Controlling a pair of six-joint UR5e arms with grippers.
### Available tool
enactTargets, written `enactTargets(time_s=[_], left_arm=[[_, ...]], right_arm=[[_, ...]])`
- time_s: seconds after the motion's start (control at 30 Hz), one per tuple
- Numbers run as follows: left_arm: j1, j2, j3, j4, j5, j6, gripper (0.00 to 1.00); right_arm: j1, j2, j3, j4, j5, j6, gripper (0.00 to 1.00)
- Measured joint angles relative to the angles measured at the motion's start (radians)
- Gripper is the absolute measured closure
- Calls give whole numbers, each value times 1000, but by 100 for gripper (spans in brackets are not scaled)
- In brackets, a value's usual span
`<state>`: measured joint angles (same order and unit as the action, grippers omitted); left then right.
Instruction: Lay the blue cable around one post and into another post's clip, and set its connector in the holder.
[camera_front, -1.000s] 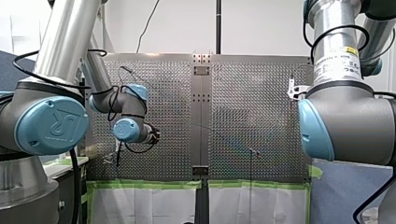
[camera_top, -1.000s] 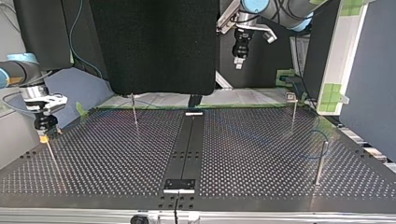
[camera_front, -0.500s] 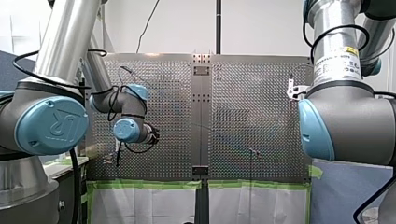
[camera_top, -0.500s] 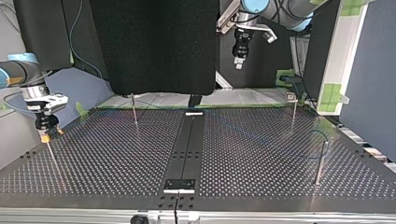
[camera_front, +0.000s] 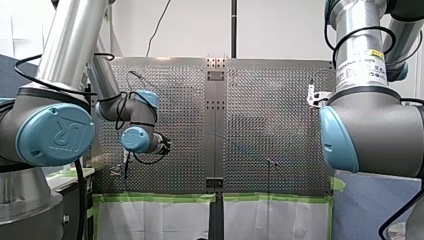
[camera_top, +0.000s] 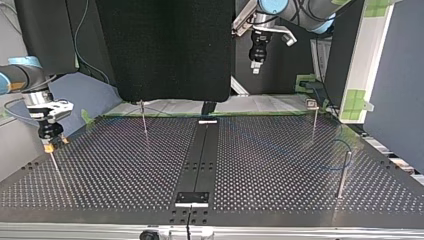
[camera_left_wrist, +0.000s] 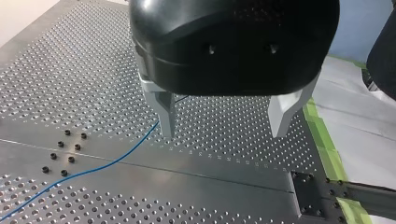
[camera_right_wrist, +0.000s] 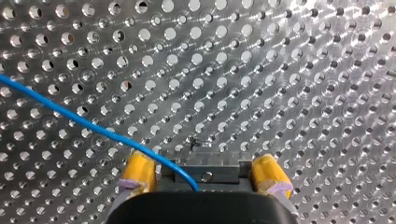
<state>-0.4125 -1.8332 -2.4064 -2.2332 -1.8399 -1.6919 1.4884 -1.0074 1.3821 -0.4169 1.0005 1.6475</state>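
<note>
On my left arm (camera_front: 75, 45), the blue joint cap (camera_front: 54, 134) reads UR.

Blue cable (camera_right_wrist: 93, 123): near end hidden under body of right gripper (camera_right_wrist: 204, 179), far end cut by frame edge. Left wrist view: cable passes behind one finger (camera_left_wrist: 165, 112) of left gripper (camera_left_wrist: 224, 119). Top view, right side: cable too thin to follow.
</note>
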Motion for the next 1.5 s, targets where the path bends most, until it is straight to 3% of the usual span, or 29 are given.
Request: enactTargets(time_s=[1.5], left_arm=[[0, 0, 0, 0, -1, 0, 0]], right_arm=[[22, 0, 0, 10, -48, -7, 0]])
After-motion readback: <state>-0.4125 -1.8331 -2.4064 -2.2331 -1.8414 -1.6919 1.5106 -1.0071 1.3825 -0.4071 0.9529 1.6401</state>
